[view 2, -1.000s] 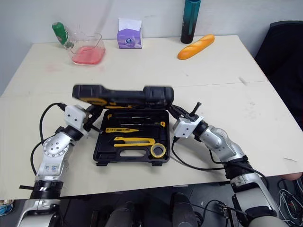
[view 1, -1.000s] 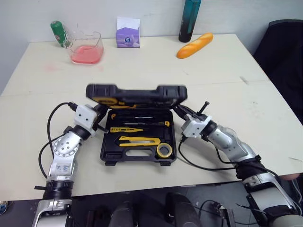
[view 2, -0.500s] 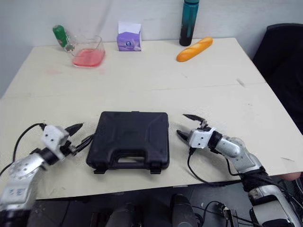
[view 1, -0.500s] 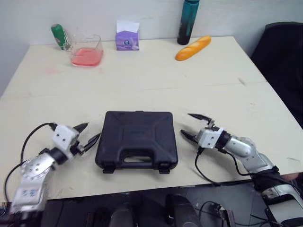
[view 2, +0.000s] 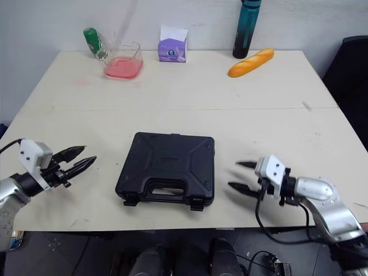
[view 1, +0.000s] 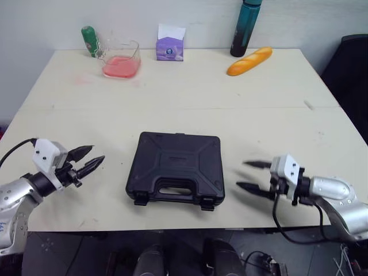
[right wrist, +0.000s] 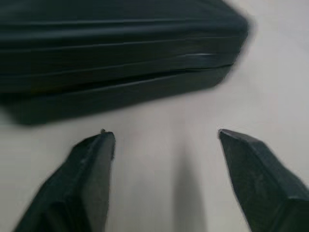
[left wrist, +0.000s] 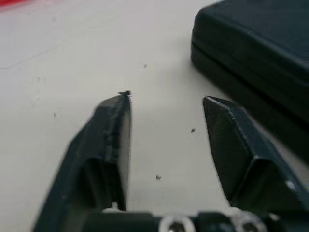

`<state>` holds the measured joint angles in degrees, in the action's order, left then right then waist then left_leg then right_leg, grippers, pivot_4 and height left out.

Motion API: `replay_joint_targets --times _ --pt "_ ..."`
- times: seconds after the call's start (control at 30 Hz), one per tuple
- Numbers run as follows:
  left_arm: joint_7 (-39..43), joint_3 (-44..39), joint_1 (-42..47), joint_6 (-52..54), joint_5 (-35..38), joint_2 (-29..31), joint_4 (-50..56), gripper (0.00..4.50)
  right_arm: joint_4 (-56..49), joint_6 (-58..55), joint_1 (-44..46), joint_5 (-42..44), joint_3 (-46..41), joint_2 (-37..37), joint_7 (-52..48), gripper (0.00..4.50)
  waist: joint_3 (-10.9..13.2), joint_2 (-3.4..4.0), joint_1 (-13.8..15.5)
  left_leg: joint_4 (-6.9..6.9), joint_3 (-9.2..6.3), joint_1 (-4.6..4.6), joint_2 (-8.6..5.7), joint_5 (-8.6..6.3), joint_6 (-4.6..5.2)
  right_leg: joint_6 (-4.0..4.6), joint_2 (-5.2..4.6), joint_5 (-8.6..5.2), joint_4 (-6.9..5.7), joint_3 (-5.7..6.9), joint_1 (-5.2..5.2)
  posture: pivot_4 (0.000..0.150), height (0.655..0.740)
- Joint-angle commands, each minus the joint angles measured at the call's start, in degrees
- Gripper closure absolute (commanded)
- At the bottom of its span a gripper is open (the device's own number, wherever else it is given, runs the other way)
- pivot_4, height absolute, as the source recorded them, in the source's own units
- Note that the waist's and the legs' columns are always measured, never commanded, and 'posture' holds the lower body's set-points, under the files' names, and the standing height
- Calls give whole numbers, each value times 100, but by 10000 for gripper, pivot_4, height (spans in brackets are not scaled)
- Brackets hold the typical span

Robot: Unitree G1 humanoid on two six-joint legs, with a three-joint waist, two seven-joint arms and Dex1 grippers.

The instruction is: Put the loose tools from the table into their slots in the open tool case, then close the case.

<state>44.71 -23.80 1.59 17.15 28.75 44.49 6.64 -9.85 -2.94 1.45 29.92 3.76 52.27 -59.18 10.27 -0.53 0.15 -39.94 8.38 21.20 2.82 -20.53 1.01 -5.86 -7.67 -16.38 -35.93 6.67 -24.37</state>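
Observation:
The black tool case (view 1: 176, 168) lies shut and flat near the table's front edge, its handle toward me. My left gripper (view 1: 87, 157) hovers open to the left of the case, a hand's width away, with nothing between its fingers. On the other side my right gripper (view 1: 249, 175) is open too, empty, pointing at the case's right side with a gap between. The left wrist view has the case's corner (left wrist: 256, 58) beyond the left gripper (left wrist: 166, 99). In the right wrist view the case's side wall (right wrist: 116, 53) lies across, ahead of the right gripper (right wrist: 166, 135).
At the table's far edge stand a green bottle (view 1: 89, 41), a clear container with pink contents (view 1: 121, 59), a purple carton (view 1: 170, 43) and a dark teal bottle (view 1: 241, 29). A bread loaf (view 1: 249, 61) lies by the bottle. A black chair (view 1: 352, 63) is at the right.
The lid came down and the case is shut. Both grippers have drawn back from the case to either side, the right one further toward the table's front. The camera has shifted too.

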Motion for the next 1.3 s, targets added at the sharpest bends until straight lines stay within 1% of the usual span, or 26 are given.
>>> replay_joint_targets --times 0.03,0.07,0.1,0.13,0.2,0.37,0.47,0.63,0.77,0.87,0.97,1.03,1.17,1.3 --pt "56 311 295 32 -171 56 -35 36926 -594 -204 -324 56 -17 168 -427 27788 0 -1 -4 -1 3 -1 -2 0 1 -1 0 1 1 -1 0 1500 7400" --pt "16 400 400 68 -219 31 -62 41858 -662 -260 -384 18 -26 150 -441 33198 0 -1 -13 -5 5 -2 -2 -1 2 -3 0 2 2 -2 1 1500 7400" --pt "-66 557 585 80 -345 -15 -185 45000 -769 -371 -447 14 2 138 -459 37789 -1 -2 -19 -8 9 -4 -4 -2 5 -4 -1 3 5 -5 1 1500 7400" --pt "-136 718 761 80 -468 -65 -307 45000 -844 -427 -486 -8 33 103 -471 43973 -2 -3 -22 -8 11 -6 -4 -3 5 -4 -1 5 4 -6 1 1500 7400" --pt "-295 997 1120 -7 -775 -163 -627 45000 -935 -390 -510 -158 115 18 -500 43973 -2 -3 -14 -8 11 -8 -4 -2 4 -3 1 5 4 -6 1 1500 7400" --pt "-505 1534 2108 8 -1196 -498 -1366 45000 -835 -162 -459 -558 238 -122 -615 43973 -3 -7 -5 -9 12 2 -14 -3 1 -4 12 6 -3 -1 0 1500 7400" --pt "-572 1853 2852 -241 -1542 -804 -2369 45000 -832 -204 -391 -734 425 -370 -533 43973 -8 -16 37 -17 12 3 -24 -2 2 -7 15 9 -3 1 3 1500 7400" --pt "-588 1959 3466 -414 -1691 -1133 -3232 45000 -843 -336 -264 -930 583 -617 -468 43973 -8 -17 24 -16 15 3 -23 -2 2 -7 20 9 -1 1 3 1500 7400" --pt "-574 2192 3913 -1155 -2011 -1446 -4092 45000 -789 -480 -93 -1038 724 -886 -334 43973 -8 -21 24 -21 15 3 -23 -2 1 -8 21 10 -4 2 4 1500 7400" --pt "-481 2280 4124 -1563 -2158 -1581 -4583 45000 -702 -429 -130 -1125 754 -1056 -240 43973 -8 -22 37 -20 16 4 -24 -2 1 -8 22 10 -2 3 4 1500 7400" --pt "-68 2242 4191 -1739 -2048 -1599 -4795 45000 -449 -177 -222 -1314 741 -1208 -137 43973 -10 -25 55 -22 19 6 -26 -1 3 -11 21 11 -2 3 4 1500 7400" --pt "266 2208 4147 -1812 -1959 -1555 -4806 45000 -255 18 -288 -1408 661 -1262 -79 43973 -11 -26 54 -22 24 5 -26 -1 3 -11 21 11 -2 3 6 1500 7400" --pt "595 2123 4078 -1944 -1910 -1489 -4818 45000 21 354 -330 -1530 547 -1262 -4 43973 -11 -27 58 -26 23 3 -25 0 4 -12 22 12 -2 4 12 1500 7400" --pt "1087 2092 3771 -1928 -1788 -1303 -4443 45000 341 586 -251 -1653 355 -1154 162 43973 -12 -27 49 -26 20 0 -25 0 4 -12 21 13 -1 3 15 1500 7400"
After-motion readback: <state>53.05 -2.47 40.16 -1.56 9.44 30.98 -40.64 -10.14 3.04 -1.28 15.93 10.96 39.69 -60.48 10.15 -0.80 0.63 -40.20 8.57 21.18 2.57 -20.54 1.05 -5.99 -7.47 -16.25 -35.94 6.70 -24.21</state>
